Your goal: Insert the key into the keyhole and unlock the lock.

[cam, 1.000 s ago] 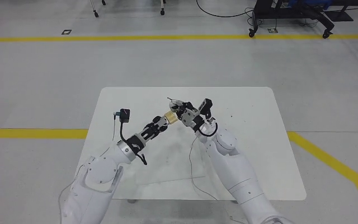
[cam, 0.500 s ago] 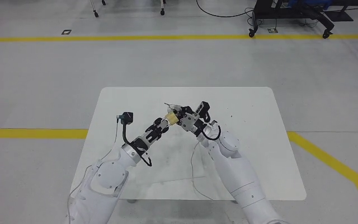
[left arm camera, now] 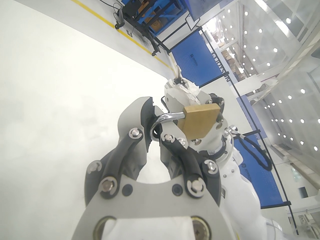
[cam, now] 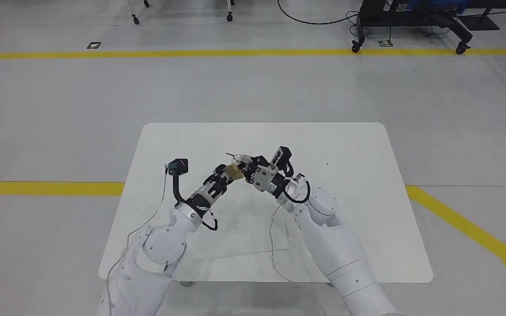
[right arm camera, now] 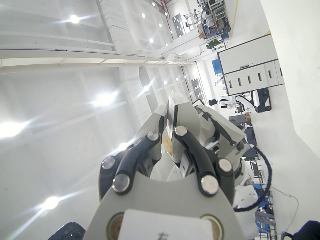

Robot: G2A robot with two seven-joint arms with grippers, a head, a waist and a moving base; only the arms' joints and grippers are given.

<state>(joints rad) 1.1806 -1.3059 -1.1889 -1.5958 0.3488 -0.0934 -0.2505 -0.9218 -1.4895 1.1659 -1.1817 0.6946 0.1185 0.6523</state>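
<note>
Pale grey workshop floor [cam: 79, 103], crossed by yellow lines [cam: 237, 54], surrounds the white, round-cornered surface [cam: 371, 158]. The left arm [cam: 162, 241] comes in from the near left and the right arm [cam: 332, 229] from the near right. They meet over the middle of the surface, a little left of centre.

The left jaws are clamped on the steel shackle [left arm camera: 166, 118] of a rectangular brass padlock [left arm camera: 198, 122], which appears to hang clear of the surface. The right jaws are pressed together on a thin flat metal key [right arm camera: 168, 116], seen edge-on, and crumpled white wrapping [left arm camera: 185, 88] sits at their tips.

The padlock's long axis runs roughly left to right. Its shackle end points left into the left jaws, and its keyhole end points right, close against the right jaws. That end is hidden, so I cannot tell whether the blade is already seated.

The step in hand looks like seating and turning. The left jaws should act as a rigid brace while the blade stays on the padlock's long axis. The key should be pushed fully home leftward before any turn. The twist should be purely about that axis, since side load could slide the shackle in the grip or bend the key.
</note>
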